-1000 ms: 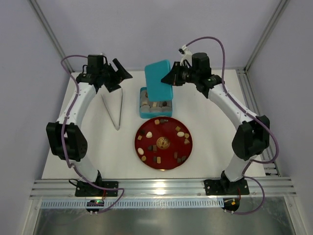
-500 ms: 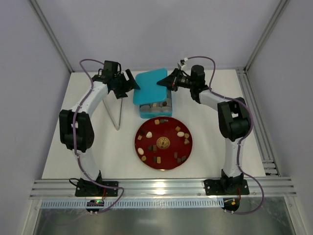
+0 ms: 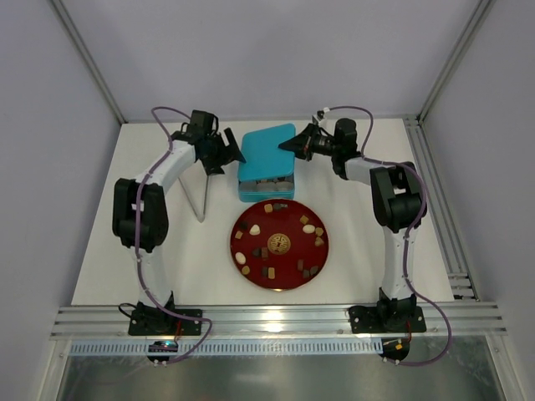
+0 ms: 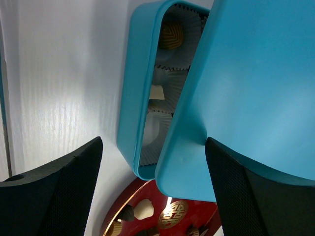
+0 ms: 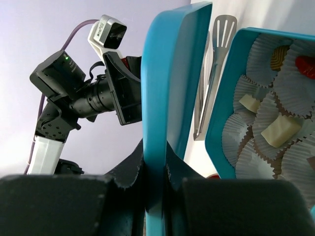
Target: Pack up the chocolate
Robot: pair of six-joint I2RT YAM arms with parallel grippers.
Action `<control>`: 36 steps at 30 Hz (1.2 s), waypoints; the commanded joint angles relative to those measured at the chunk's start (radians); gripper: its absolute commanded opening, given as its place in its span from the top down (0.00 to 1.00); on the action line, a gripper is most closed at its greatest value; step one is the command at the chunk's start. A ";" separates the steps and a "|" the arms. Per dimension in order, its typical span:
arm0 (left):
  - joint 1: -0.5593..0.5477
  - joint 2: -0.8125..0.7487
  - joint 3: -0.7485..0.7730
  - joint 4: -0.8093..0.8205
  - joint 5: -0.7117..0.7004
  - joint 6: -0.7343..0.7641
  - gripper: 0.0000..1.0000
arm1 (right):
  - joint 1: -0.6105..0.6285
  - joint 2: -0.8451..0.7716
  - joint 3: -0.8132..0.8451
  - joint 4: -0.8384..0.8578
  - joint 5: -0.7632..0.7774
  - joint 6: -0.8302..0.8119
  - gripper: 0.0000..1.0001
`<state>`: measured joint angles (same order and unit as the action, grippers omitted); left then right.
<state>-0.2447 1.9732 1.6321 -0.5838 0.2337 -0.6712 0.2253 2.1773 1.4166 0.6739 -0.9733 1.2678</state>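
Nearest the bases, a red plate (image 3: 288, 224) on the desk (image 3: 167, 251) carries most of the chocolate (image 3: 308, 228), loose pieces scattered round its gold centre emblem (image 3: 278, 243). Just behind it sits the teal box (image 3: 264, 194) lined with paper cups (image 4: 170, 93), a few holding pieces (white cubes, a striped tan one, a red one), and metal tongs (image 3: 199, 196) lie on the desk to its left. Over the box the teal lid (image 3: 266, 150) hangs tilted: right claw (image 3: 292, 144) is clamped on its right edge, left claw (image 3: 234, 154) has fingers spread apart at the lid's left edge, contact can't tell.
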 commanded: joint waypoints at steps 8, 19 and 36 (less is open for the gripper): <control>-0.024 0.016 0.017 0.027 -0.027 0.019 0.18 | 0.005 0.053 0.016 0.092 -0.059 0.018 0.96; -0.031 0.029 0.011 0.029 -0.031 0.021 0.18 | 0.005 0.088 0.059 -0.057 -0.068 -0.079 0.96; -0.041 0.044 0.006 0.029 -0.040 0.022 0.18 | -0.020 0.070 0.038 -0.157 -0.050 -0.136 0.63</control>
<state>-0.2810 2.0056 1.6321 -0.5804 0.2096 -0.6689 0.2142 2.2677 1.4551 0.5106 -1.0233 1.1442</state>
